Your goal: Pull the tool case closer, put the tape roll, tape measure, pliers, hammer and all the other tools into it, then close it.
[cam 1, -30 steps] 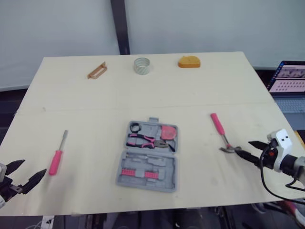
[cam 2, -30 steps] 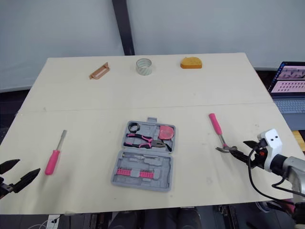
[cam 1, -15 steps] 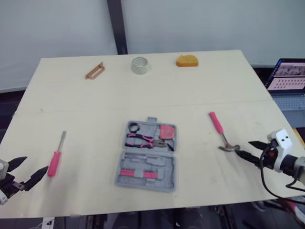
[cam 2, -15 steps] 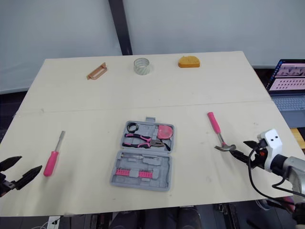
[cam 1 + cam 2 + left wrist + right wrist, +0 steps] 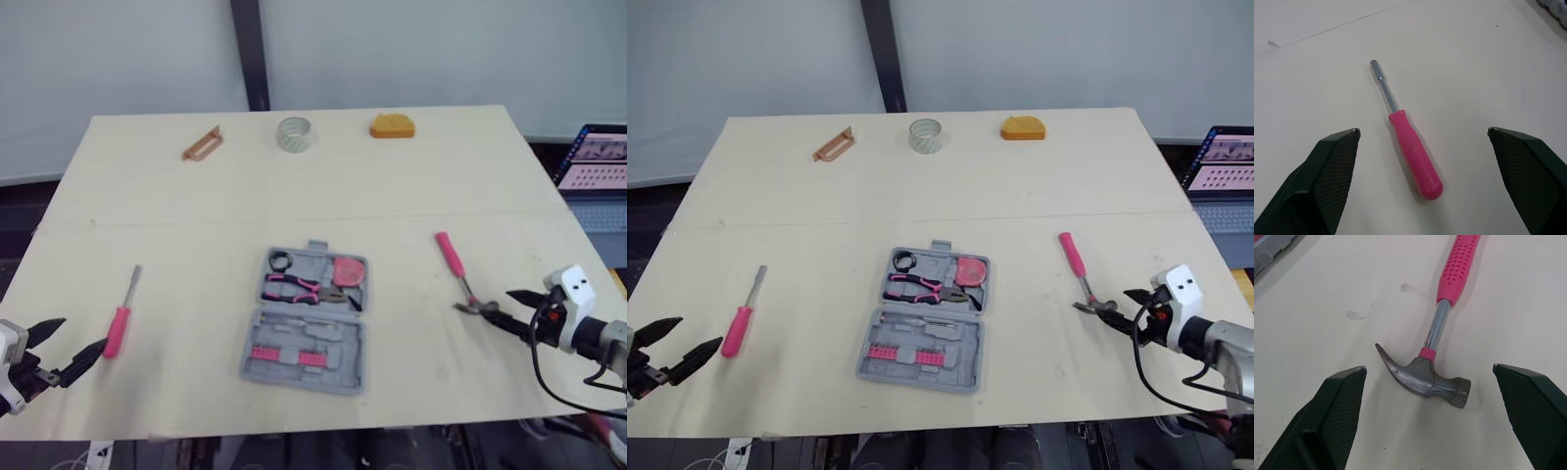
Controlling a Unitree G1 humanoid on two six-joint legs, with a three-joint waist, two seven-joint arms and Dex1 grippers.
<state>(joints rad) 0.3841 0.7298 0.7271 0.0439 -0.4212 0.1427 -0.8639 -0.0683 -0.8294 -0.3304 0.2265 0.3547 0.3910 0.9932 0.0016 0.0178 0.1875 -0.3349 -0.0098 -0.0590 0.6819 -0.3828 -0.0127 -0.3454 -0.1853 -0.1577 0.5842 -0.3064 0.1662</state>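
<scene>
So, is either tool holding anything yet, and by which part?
Nothing held. Left tool open near the pink-handled screwdriver; right tool open near the pink-handled steel hammer.

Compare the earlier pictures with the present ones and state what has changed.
The left gripper has edged forward toward the pink screwdriver, fingers open, short of its handle. Nothing was gripped or released. The right gripper stays open beside the hammer head; the tool case and the loose tools lie unmoved.
</scene>
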